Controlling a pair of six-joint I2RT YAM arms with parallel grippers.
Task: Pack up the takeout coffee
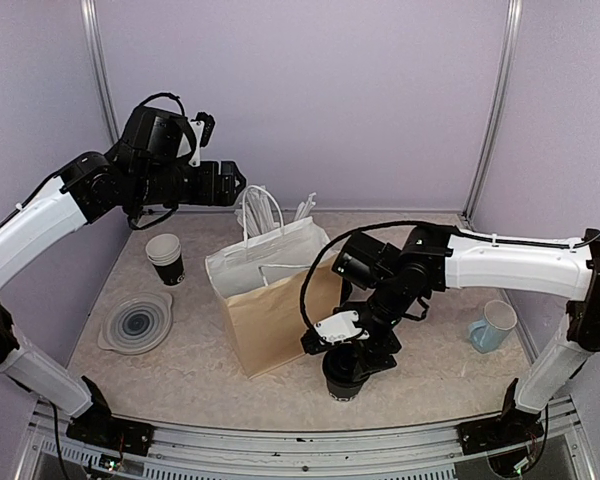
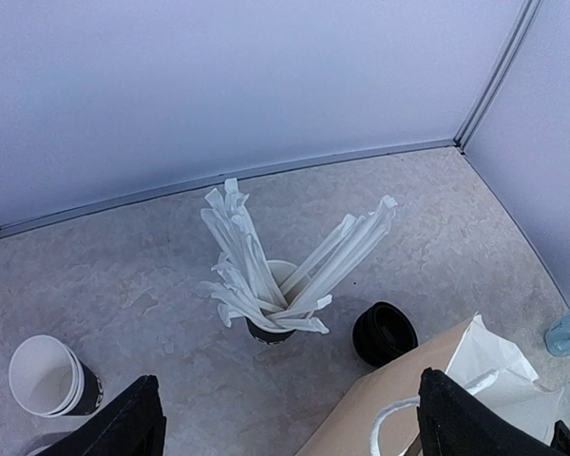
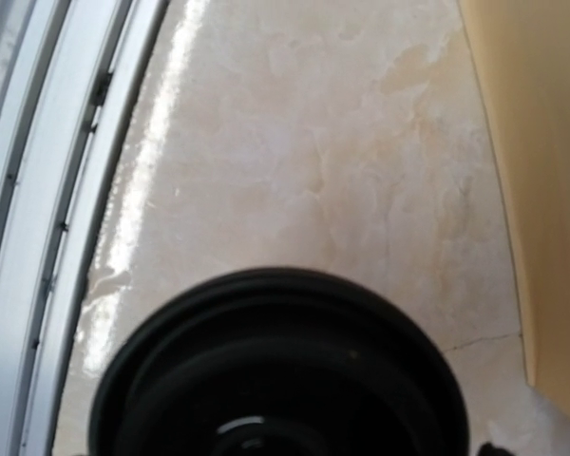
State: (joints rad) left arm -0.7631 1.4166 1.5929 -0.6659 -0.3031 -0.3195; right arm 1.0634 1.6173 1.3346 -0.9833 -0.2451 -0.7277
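Note:
The takeout coffee [image 1: 343, 380], a black cup with a black lid, stands on the table near the front edge, just right of the brown paper bag [image 1: 270, 305]. My right gripper [image 1: 346, 352] is down over the cup. In the right wrist view the lid [image 3: 275, 380] fills the bottom of the frame and the fingers do not show, so I cannot tell whether they grip it. My left gripper [image 1: 238, 182] hangs high at the back left, open and empty. Its view shows the two fingers [image 2: 133, 423] wide apart above the table.
A cup of wrapped straws [image 2: 271, 285] and a black round lid-like thing [image 2: 385, 332] stand behind the bag [image 2: 399, 404]. A stack of white-rimmed black cups [image 1: 166, 258] and a grey round dish [image 1: 137, 322] are at the left. A pale blue mug [image 1: 493, 325] is at the right.

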